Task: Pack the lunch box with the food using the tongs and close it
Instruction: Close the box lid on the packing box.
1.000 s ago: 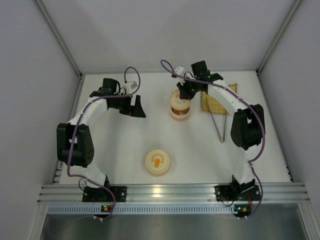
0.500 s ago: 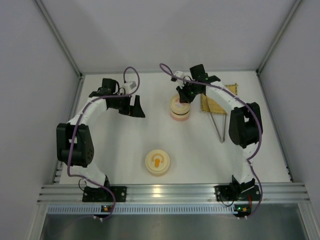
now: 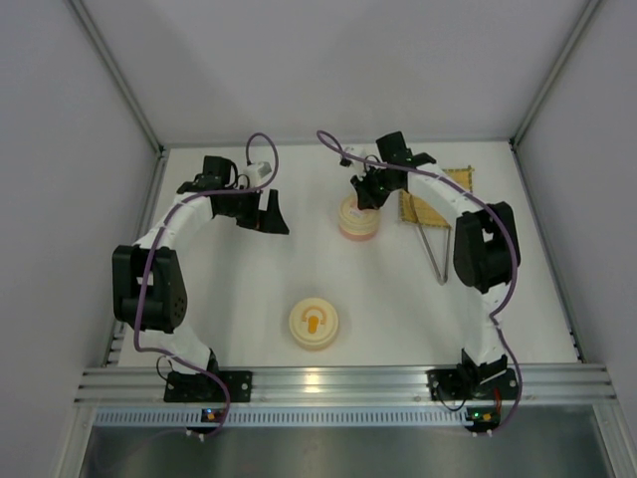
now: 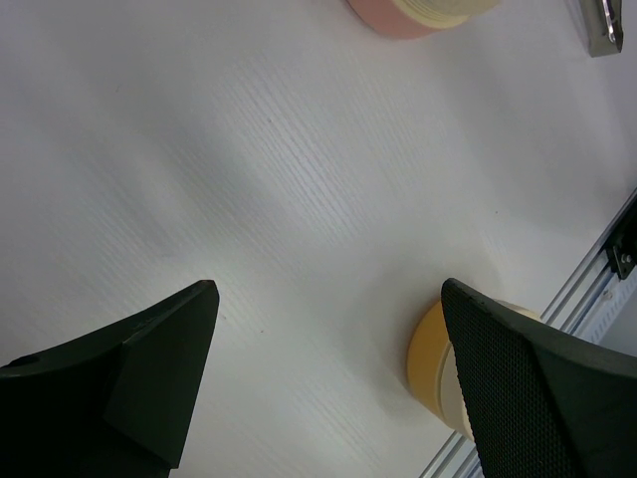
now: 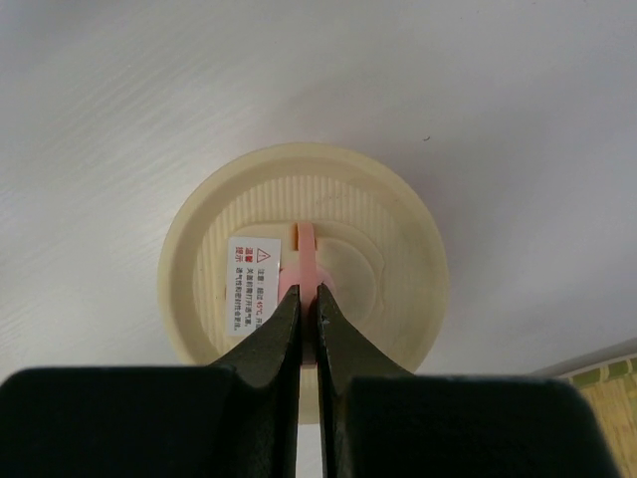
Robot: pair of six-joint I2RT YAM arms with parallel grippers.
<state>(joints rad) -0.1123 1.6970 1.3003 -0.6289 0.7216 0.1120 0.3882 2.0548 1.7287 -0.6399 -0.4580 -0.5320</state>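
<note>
A cream lid (image 5: 388, 229) with a pink handle (image 5: 309, 239) sits on top of the stacked lunch box (image 3: 358, 227) at the back middle. My right gripper (image 5: 309, 294) is shut on that pink handle, directly above the stack (image 3: 366, 194). A separate pale yellow lunch box stands near the front with an orange handle on its lid. The silver tongs (image 3: 438, 254) lie on the table to the right. At the back left my left gripper (image 3: 269, 211) hangs open and empty (image 4: 328, 289).
A yellow woven mat (image 3: 438, 204) lies at the back right, under the tongs' tips. The left wrist view shows the yellow lunch box beside the right finger and the stack's pink base (image 4: 398, 20) at the top edge. An aluminium rail (image 3: 338, 383) runs along the near edge.
My right gripper has lowered the lid onto the stack, covering the orange food that showed under it earlier. The left arm has not moved.
</note>
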